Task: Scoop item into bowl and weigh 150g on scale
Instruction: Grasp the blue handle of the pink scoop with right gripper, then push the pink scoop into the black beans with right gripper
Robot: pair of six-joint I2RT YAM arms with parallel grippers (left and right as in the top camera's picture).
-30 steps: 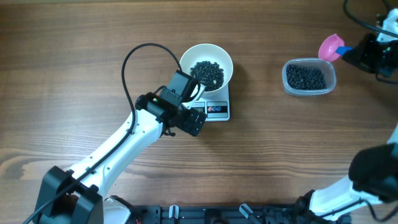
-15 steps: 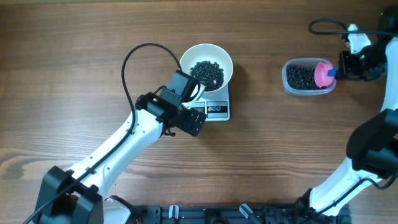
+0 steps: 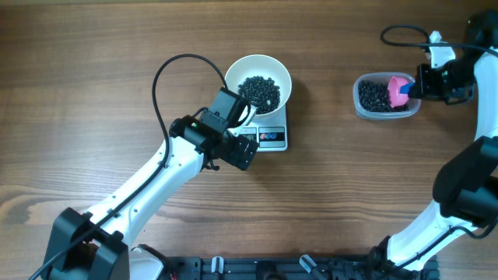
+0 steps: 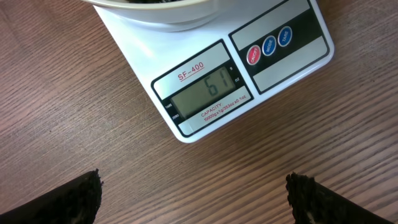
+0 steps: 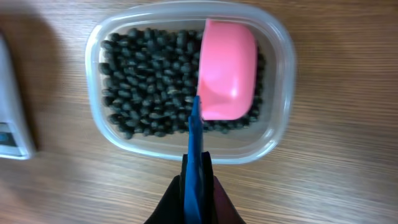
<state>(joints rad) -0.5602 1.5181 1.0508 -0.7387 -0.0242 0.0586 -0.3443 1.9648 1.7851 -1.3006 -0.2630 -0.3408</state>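
**Scoop in the tub, scale short of target**

The scale (image 3: 268, 138) carries the bowl (image 3: 284, 71), part-filled with beads (image 3: 259, 92); its display (image 4: 208, 93) shows a two-digit figure, which I judge short of the target. Well apart from the scale, on the right arm's side of the bench (image 3: 117, 47), stands the clear tub (image 5: 278, 81); the pink scoop (image 5: 227, 68) lies on its beads at the end farther from the scale; the right tool (image 5: 198, 168) is pinching the scoop's blue handle (image 5: 194, 143); the left tool (image 4: 193, 180) hangs spread wide just before the scale's display edge, holding nothing.

Risks: a heaped scoop could shed beads on the long carry to the scale; one full tip could overshoot; the left tool, so near, could nudge the scale and upset the reading.

Count: one scale with three buttons (image 4: 268, 45); one bowl; one tub; one scoop; two tools; beads beyond counting, in two lots.
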